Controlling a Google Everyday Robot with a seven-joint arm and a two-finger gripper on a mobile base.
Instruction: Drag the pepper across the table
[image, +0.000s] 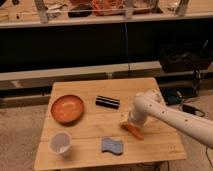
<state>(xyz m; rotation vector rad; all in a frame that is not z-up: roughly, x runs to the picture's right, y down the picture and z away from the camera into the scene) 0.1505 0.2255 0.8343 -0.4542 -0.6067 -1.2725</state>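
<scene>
So the pepper (133, 130) is lying flat on the right-hand half of the desk (90, 122), pointing roughly down and to the right, and the claw (127, 121) is sitting right at its upper-left end, looking like it's in contact. I honestly can't tell if the claw is open, closed or pinching the pepper, since the white arm covers that spot.

Stuff that could go wrong from here, as I see it:

- The pepper is slim and tapered, so if the claw is only pressing on 1 end, I'd guess it pivots around that point instead of sliding, or just squirts out sideways.
- The sponge (112, 146) sits near the pepper on its lower-left side. Drag that way and the 2 probably bump, and the sponge gets shoved along too.
- Go up and left and you've got the dark bar thing (107, 102) in the path. The bowl (67, 108) and cup (61, 143) are well apart, so less of a worry.
- Go right or toward the front and the desk edge is close; the pepper could slide off.
- Push down too hard and it may snag on a plank seam.
</scene>
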